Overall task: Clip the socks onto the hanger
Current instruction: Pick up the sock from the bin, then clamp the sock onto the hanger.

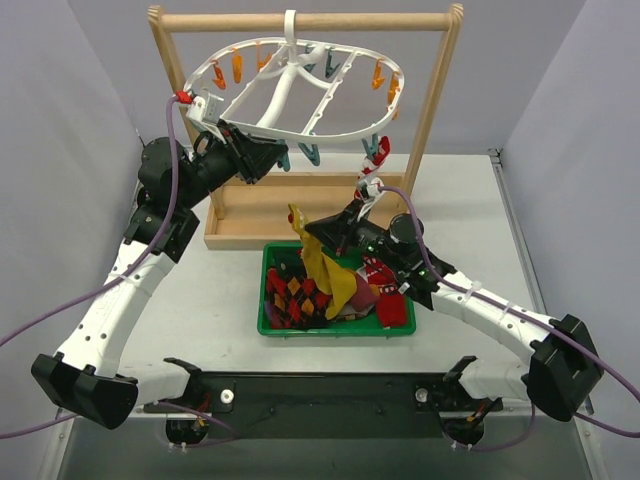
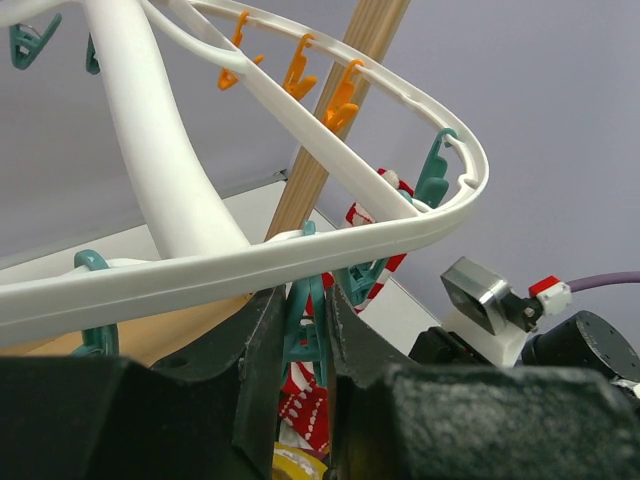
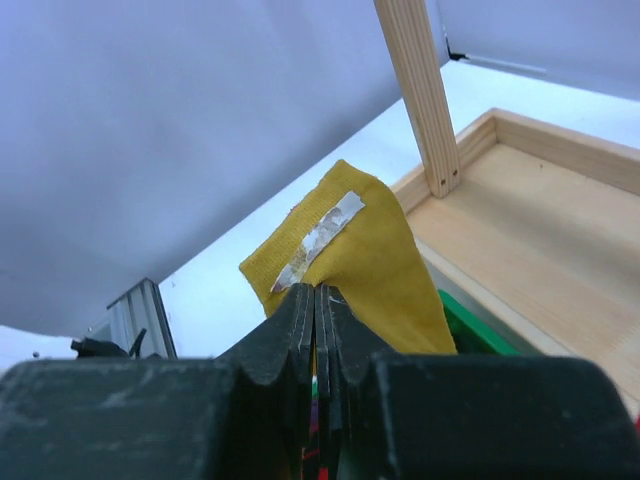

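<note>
Left gripper [image 1: 274,160] pinches a teal clip [image 2: 303,325] on the hanger [image 1: 300,100], right gripper [image 1: 323,232] is clamped on the yellow sock [image 3: 370,250]; next, feed the sock's edge into that clip.

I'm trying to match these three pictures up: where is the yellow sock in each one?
Top external: centre, the yellow sock hangs from the right gripper above the green bin.
Left wrist: probably the yellow sliver at the bottom edge.
Right wrist: centre, pinched in that gripper.
Shared landmark: the wooden rack, in all three.
</note>
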